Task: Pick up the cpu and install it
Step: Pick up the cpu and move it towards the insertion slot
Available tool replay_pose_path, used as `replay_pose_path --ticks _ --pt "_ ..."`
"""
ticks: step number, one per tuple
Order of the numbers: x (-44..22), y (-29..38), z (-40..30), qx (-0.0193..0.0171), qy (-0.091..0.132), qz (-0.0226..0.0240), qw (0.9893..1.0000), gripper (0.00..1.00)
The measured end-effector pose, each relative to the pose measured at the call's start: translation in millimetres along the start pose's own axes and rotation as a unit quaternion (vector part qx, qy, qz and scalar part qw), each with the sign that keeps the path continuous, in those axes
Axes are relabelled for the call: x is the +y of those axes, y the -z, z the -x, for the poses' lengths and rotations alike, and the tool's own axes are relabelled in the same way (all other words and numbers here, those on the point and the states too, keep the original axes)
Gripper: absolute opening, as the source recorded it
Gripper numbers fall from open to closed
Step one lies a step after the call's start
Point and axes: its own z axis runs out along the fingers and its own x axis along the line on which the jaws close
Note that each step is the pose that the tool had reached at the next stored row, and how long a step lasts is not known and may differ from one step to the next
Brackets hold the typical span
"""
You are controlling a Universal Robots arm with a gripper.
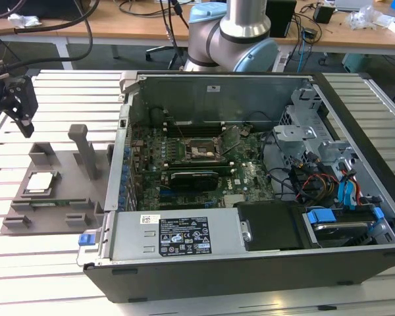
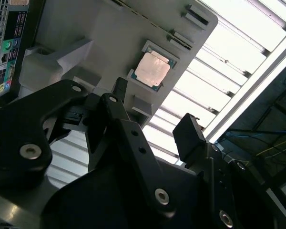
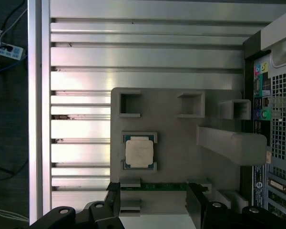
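Observation:
The cpu is a small square chip with a silver top plate. It lies flat in a recess of the grey holder tray on the slatted table, on the exterior view's left. My gripper hangs high above the tray's far left side, well apart from the chip. In both wrist views the black fingers stand spread with nothing between them, so the gripper is open. The cpu sits beyond the fingertips, and it shows too as the cpu in its recess.
An open computer case lies in the middle, with the motherboard and its black socket frame inside. A tall grey post rises from the tray beside the case wall. Drive bays and blue cables fill the case's right side.

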Motion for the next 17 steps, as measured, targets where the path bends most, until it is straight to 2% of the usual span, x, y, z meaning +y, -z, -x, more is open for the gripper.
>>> replay_pose_path --ticks 17 --pt "0.1 -6.6 -0.2 0.0 0.0 0.0 1.0 0.66"
